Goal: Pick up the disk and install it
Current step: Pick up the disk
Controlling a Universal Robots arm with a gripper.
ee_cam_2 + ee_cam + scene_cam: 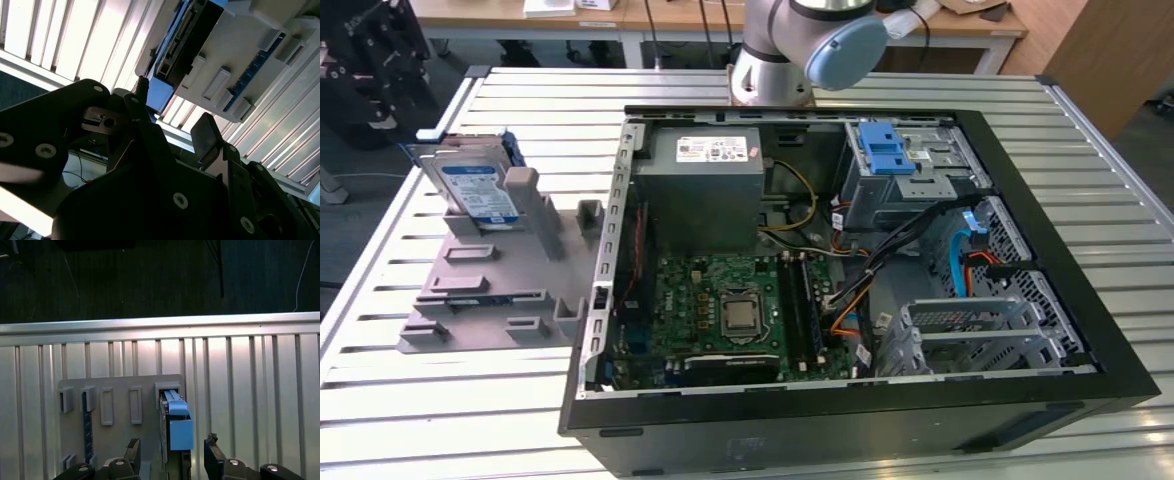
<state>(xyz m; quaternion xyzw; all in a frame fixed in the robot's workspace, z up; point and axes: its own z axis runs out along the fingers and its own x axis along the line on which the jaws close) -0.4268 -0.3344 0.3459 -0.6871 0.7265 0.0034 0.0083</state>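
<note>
The disk (471, 190) stands on edge in a grey holder (480, 290) on the slatted table, at the exterior view's left, beside the open computer case (854, 400). In the first wrist view the disk (178, 427) appears edge-on with its blue bracket toward the camera. My gripper (171, 447) is open, one finger (132, 450) on each side of the disk's line and still short of it. The second wrist view shows the fingertips (205, 131) apart, close to the disk's blue rail end (160, 94), with nothing held.
Inside the case are a grey power-supply box (707, 175), a grey drive bay with a blue latch (894, 160), the motherboard (734, 310) and loose cables (907, 250). The arm's base (781, 60) stands behind the case. The holder (120, 410) has several other slots.
</note>
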